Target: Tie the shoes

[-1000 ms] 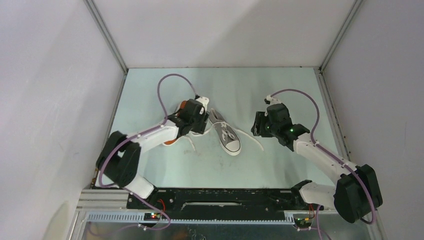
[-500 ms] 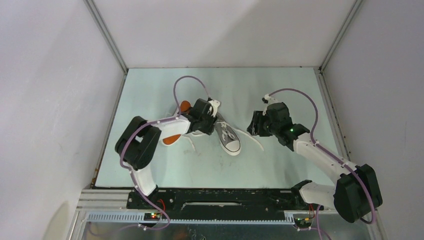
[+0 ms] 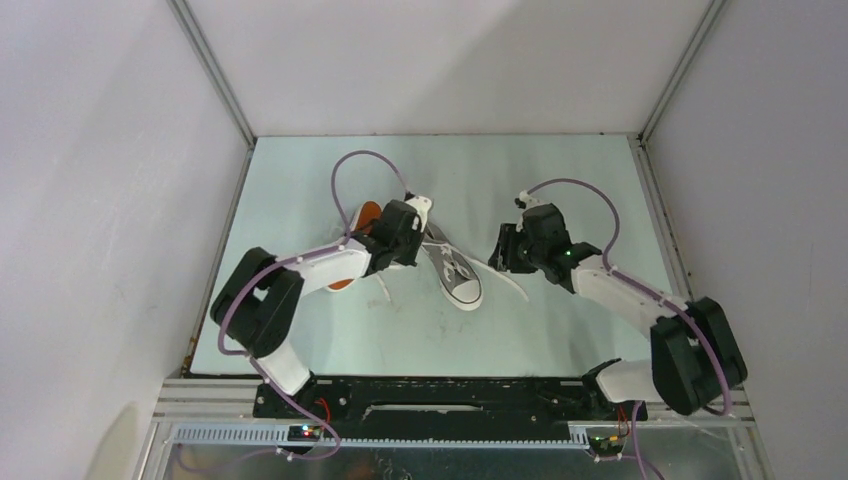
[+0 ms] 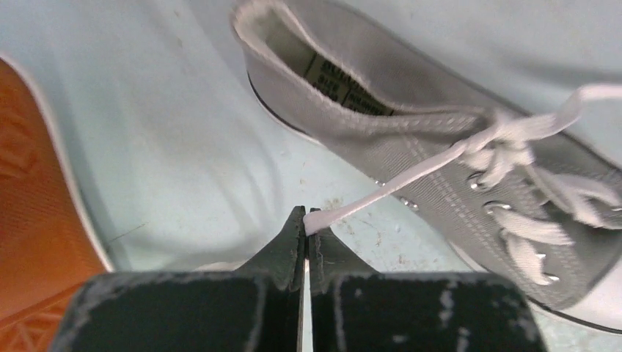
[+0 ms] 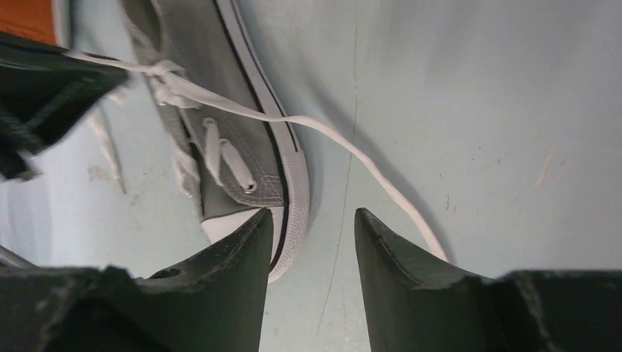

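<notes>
A pale blue-green table [image 3: 560,180] lies inside a booth of plain white walls [image 3: 100,200], with metal posts [image 3: 212,75] running up the back corners and a black rail [image 3: 440,400] along the near edge where both arms are bolted. From above, the upright shoe [image 3: 455,272] sits near the middle of the table, toe pointing toward the arms. The overturned shoe [image 3: 366,214] lies just left of it, orange sole up and largely covered by the left arm. Purple cables [image 3: 350,165] loop over each wrist. The top view hides both sets of fingertips under the wrists; the wrist cameras show them. On the left, the left pincer [image 4: 306,220] is pressed closed on the end of a white lace [image 4: 411,172], which runs taut up to the eyelets. A printed label [image 4: 345,77] shows inside the heel, and the orange sole [image 4: 37,183] fills the left edge. On the right, the right pincer [image 5: 313,220] stands partly apart and holds nothing, over bare table just beside the white toe cap [image 5: 295,213]. The other lace [image 5: 352,150] curves loose across the table from the shoe's right side toward the right finger. The top view shows this lace only as a thin line [image 3: 507,279]. The left wrist's dark body blocks the upper left corner of the right wrist view.
</notes>
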`<state>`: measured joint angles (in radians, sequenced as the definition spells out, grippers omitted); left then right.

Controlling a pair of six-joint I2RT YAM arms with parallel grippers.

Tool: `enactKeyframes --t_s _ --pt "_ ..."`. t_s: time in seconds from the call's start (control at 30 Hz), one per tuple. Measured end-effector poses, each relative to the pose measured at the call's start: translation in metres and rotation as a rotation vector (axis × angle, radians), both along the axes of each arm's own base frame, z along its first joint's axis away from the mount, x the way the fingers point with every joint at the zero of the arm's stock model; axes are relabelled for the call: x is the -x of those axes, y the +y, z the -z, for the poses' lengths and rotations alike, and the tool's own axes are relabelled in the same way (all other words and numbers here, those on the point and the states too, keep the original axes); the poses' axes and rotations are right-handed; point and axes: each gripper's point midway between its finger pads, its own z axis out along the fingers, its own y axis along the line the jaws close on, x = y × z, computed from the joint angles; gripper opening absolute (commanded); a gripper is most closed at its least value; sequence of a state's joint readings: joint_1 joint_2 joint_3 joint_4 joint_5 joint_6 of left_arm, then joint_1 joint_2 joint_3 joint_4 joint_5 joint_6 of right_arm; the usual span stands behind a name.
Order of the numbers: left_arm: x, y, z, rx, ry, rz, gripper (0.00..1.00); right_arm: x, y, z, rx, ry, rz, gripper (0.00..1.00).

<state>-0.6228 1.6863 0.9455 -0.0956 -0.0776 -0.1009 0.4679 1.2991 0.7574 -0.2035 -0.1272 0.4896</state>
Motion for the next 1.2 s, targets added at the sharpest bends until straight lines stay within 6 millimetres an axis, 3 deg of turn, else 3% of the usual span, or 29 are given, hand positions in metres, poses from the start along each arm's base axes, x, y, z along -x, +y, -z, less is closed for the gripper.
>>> enactKeyframes --t_s 0.23,0.47,0.7,0.8,0.93,1.1,1.2 --pt "-0.01 -0.009 -0.038 0.141 -0.077 -0.09 0.06 0.01 0.011 0.052 0.063 0.15 0.012 0.39" --pt "0.003 -0.019 -0.028 0.233 -0.032 -0.089 0.17 0.028 0.031 0.07 0.091 0.195 -0.03 0.38" --pt "0.017 -0.025 -0.024 0.301 -0.008 -0.06 0.08 0.039 0.051 0.068 0.052 0.209 -0.07 0.37" --pt "0.014 -0.029 -0.033 0.331 -0.03 -0.046 0.02 0.039 0.058 0.065 0.031 0.197 -0.088 0.37" --pt "0.01 -0.032 -0.048 0.366 -0.067 -0.042 0.0 0.035 0.057 0.059 0.015 0.183 -0.089 0.37" --pt "0.007 -0.032 -0.052 0.376 -0.081 -0.044 0.0 0.016 0.047 0.025 -0.033 0.091 -0.08 0.38" --pt "0.005 -0.033 -0.054 0.38 -0.087 -0.044 0.0 -0.004 0.047 -0.003 -0.06 0.005 -0.092 0.46"
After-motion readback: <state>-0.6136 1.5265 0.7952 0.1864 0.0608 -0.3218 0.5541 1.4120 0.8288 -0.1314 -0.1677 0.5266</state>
